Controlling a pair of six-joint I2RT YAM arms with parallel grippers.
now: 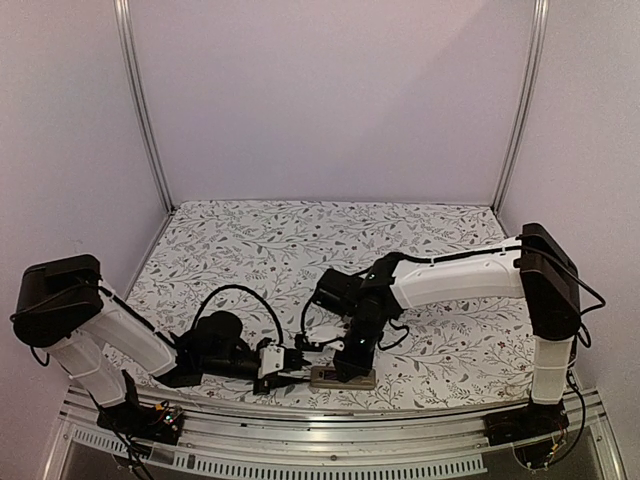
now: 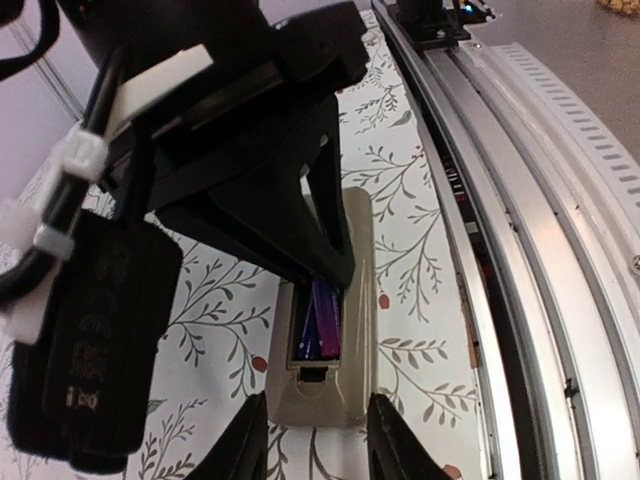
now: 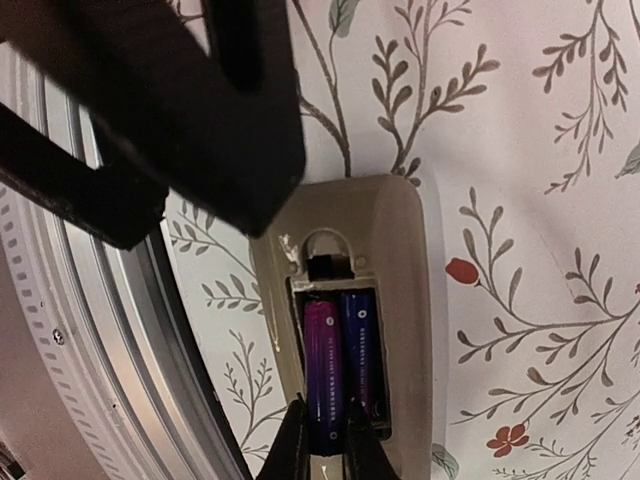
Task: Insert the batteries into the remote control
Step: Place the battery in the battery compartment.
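1. Lying face down at the near edge of the floral surface [image 1: 300, 240], just beside the metal rail [image 2: 520, 300], the remote control [image 2: 355, 300] is showing its greyish-tan back with the battery recess uncovered.
2. Left end effector [image 2: 320, 445] is sitting low at the remote control's short end by the latch notch. Its fingers are spread and are flanking that end on both sides; cannot tell whether they are actually squeezing it.
3. Batteries [image 3: 340, 360] are lying side by side inside the recess, one purple and one blue.
4. Right end effector [image 3: 328, 450] is pointing down from above with its fingers pressed almost together. Its tips are gripping the purple battery's far end.
5. Right arm [image 1: 460, 275] is spanning the surface from the far right.
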